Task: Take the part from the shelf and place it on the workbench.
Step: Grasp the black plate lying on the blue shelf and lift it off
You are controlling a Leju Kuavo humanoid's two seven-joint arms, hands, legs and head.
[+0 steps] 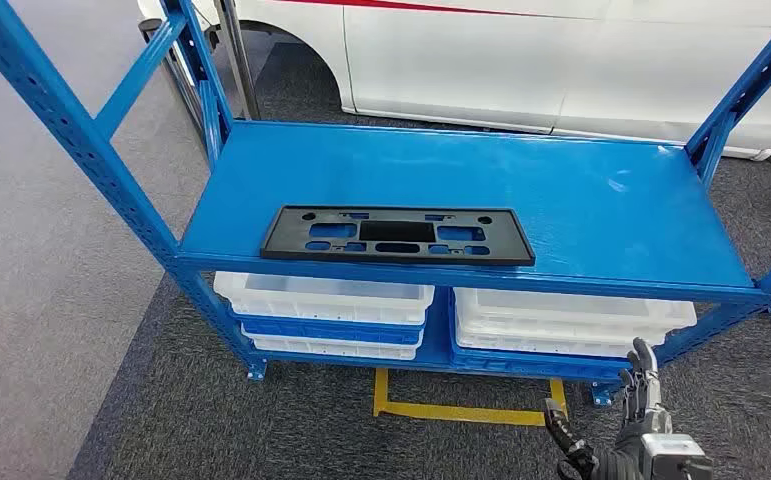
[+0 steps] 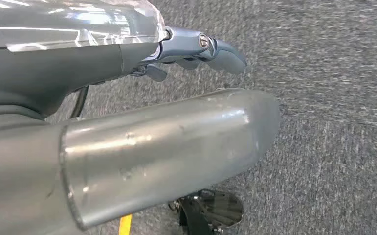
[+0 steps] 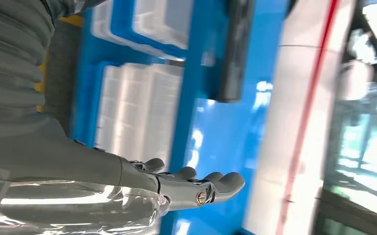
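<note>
No readable text, label, brand, number or sign was found on any surface: none on the black part [image 1: 397, 235], none on the blue shelf [image 1: 601, 200], none on the white bins [image 1: 323, 296], none on the white vehicle body [image 1: 521, 60] behind; the yellow floor tape [image 1: 461, 410] bore no characters

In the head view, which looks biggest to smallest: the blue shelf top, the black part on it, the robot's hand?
1. Blue shelf top
2. Black part
3. Right hand, partly out of frame and nearer the camera, so its real size is unsure.
</note>
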